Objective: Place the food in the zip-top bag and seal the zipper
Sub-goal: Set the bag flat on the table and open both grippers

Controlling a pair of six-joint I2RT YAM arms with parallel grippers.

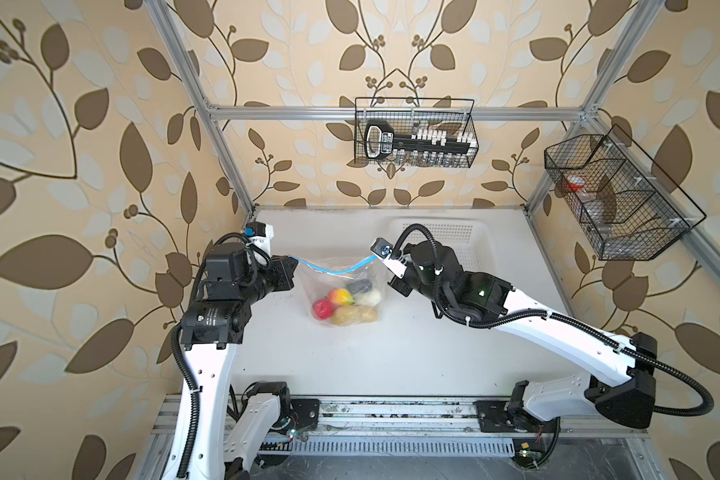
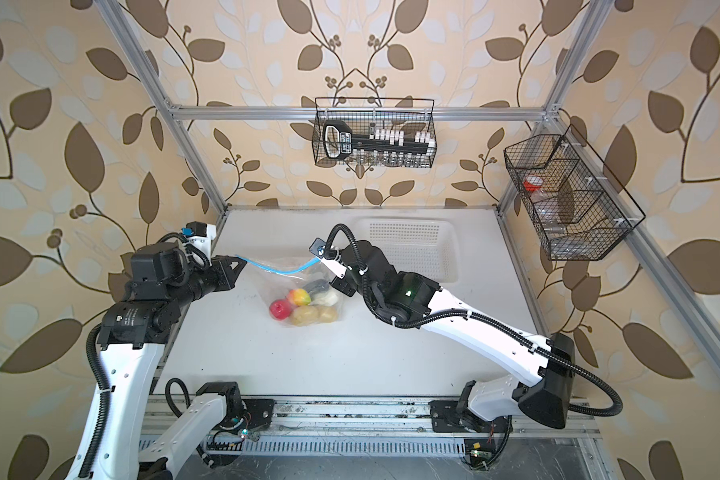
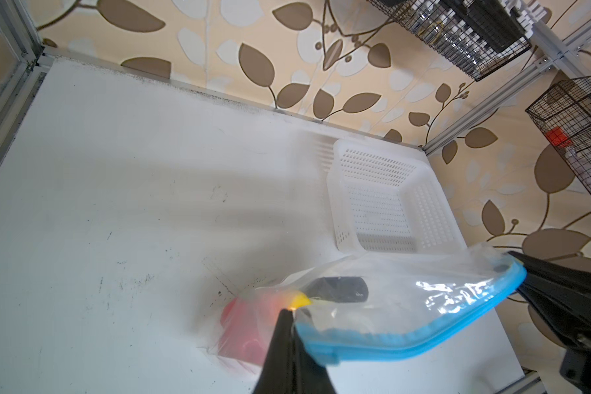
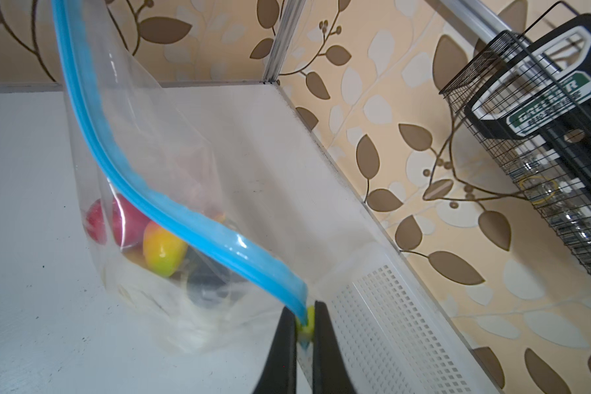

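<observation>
Now the bag's sealed: left tool [image 3: 287,319] pinching the light-blue zipper strip [image 4: 185,218], right tool [image 4: 304,307] clamping its yellow tab [image 4: 306,325]; next, we lay it down and let go.

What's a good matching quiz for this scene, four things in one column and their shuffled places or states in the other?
Things
1. left gripper
2. right gripper
3. food
4. white basket

Places or states
A. at the back right of the table
B. lying in the bottom of the zip-top bag
C. shut on the yellow tab at one end of the zipper
D. shut on the zipper's other end

Pairs: 1-D, 2-C, 3-B, 4-A
</observation>
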